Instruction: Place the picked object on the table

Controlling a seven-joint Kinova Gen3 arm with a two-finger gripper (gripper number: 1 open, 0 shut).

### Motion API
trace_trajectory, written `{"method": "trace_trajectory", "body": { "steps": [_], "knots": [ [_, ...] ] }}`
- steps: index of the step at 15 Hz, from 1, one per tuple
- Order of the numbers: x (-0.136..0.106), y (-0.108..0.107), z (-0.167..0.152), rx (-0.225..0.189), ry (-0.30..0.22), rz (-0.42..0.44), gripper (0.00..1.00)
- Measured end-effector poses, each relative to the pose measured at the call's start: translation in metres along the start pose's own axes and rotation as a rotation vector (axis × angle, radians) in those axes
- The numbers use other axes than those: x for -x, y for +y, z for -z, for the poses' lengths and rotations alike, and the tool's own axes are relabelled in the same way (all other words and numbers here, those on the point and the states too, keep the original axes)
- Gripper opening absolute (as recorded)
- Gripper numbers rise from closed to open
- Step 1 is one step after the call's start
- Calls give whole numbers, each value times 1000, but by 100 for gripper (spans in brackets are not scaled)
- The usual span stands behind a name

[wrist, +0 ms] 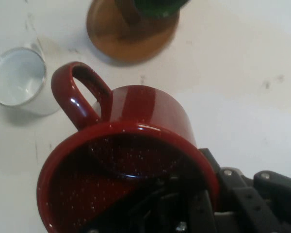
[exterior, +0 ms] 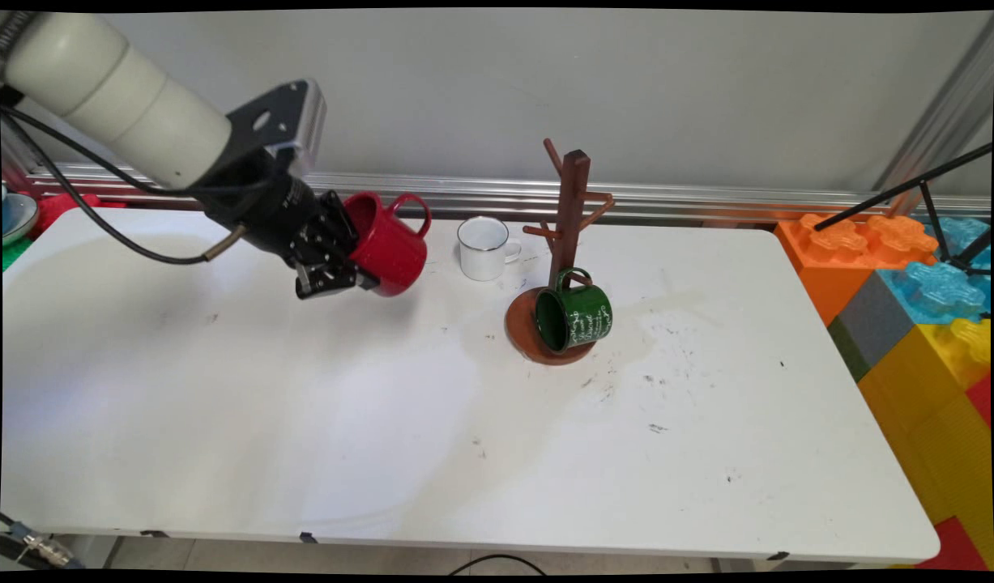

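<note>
You've got the gripper pinching the rim of the red mug, one finger inside, carrying it tipped above the table's far left, handle up, left of the white mug and the rack with its green mug.

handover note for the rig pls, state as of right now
Gripper: shut on the rim of the red mug, held tilted above the table, handle up.
White mug: upright on the table, between the red mug and the mug tree.
Green mug: hangs by its handle on a low peg of the tree, over its round base.
The tree's other pegs are bare.
</note>
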Motion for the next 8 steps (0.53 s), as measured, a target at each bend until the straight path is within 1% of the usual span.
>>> {"method": "trace_trajectory", "body": {
  "steps": [4,8],
  "knots": [
    [1,-3,-29,0,-65,-58,0],
    [-2,-7,-55,-4,-90,-106,0]
  ]
}}
